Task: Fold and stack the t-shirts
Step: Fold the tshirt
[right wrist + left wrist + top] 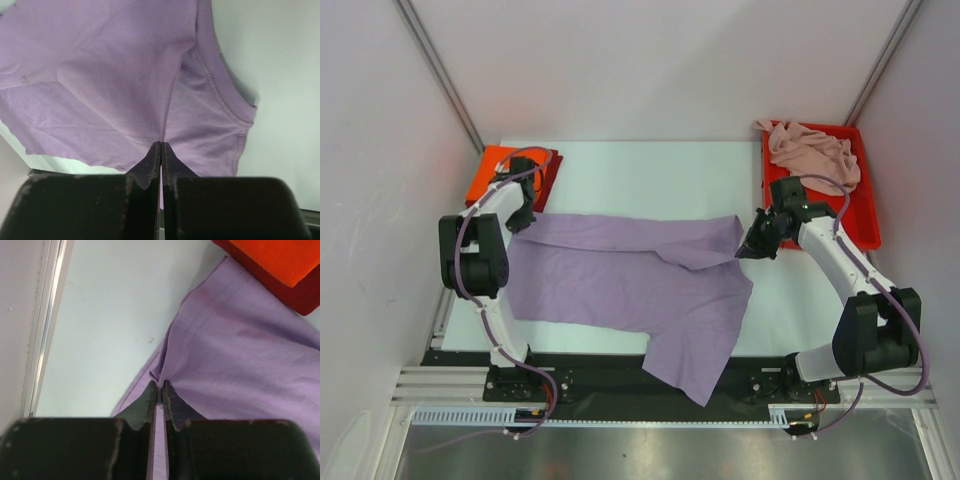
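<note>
Four shirts in play. Purple shirt lies spread over the bench, one corner spilling off the near edge. Left end effector and right end effector each pinch its cloth. Orange shirt sits folded on the dark red shirt, both cut off in the wrist view. Pink shirt lies crumpled in the tray.

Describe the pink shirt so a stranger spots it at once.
On the white table, go to the red tray at the far right corner. The pale pink shirt lies crumpled inside it, unlike the lavender shirt spread flat mid-table.
</note>
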